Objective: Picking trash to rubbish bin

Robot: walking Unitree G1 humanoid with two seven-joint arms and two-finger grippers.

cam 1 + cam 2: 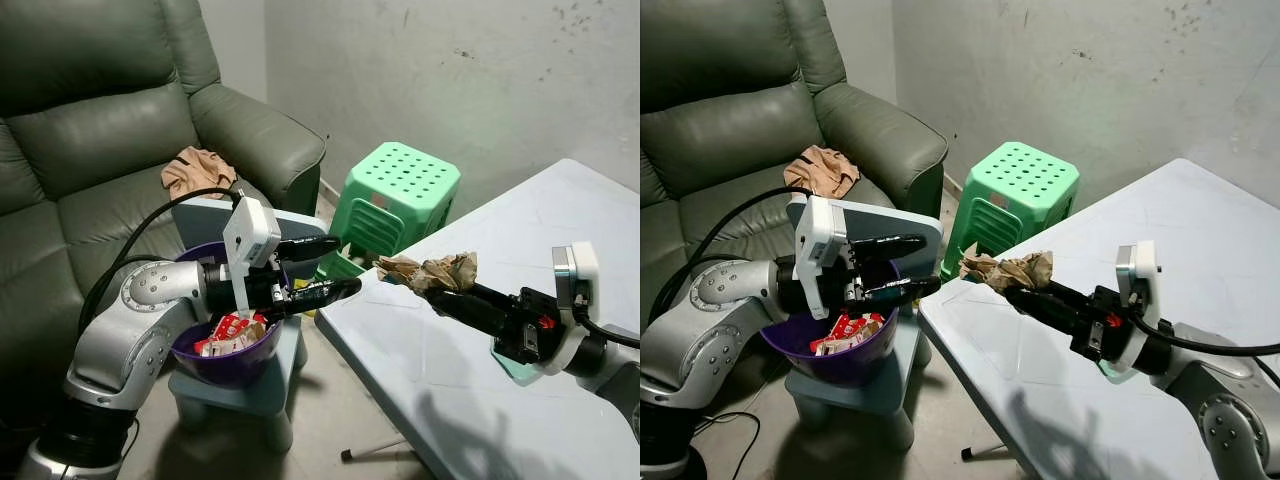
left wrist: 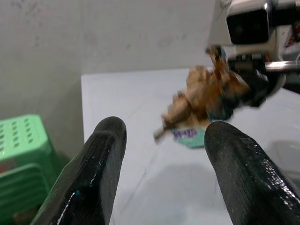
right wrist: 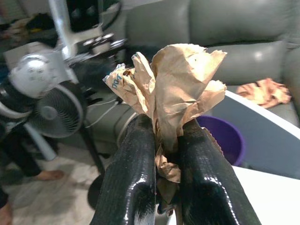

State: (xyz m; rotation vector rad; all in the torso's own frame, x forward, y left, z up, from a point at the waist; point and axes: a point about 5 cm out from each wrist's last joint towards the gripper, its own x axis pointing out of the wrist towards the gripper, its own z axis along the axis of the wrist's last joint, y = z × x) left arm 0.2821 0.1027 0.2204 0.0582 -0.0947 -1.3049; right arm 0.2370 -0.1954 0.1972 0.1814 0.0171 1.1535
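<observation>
A crumpled brown paper wad [image 1: 432, 270] hangs over the near-left edge of the white table [image 1: 520, 230], and my right gripper [image 3: 165, 140] is shut on it; the wad [image 3: 171, 89] bulges above the fingers in the right wrist view. To its left a purple bin [image 1: 228, 355] holding red-and-white wrappers [image 1: 232, 332] sits on a small blue stool [image 1: 258, 392]. Over the bin's rim my left gripper [image 1: 335, 265] is open and holds nothing, fingertips pointing toward the table edge; the paper wad [image 2: 206, 96] is blurred beyond its fingers [image 2: 101, 154].
A green plastic stool [image 1: 395, 195] stands between the grey-green sofa [image 1: 90, 130] and the table. A tan cloth [image 1: 197, 168] lies on the sofa seat. A teal wrapper [image 2: 190, 137] rests on the tabletop under my right gripper. A fan [image 3: 56, 115] stands on the floor.
</observation>
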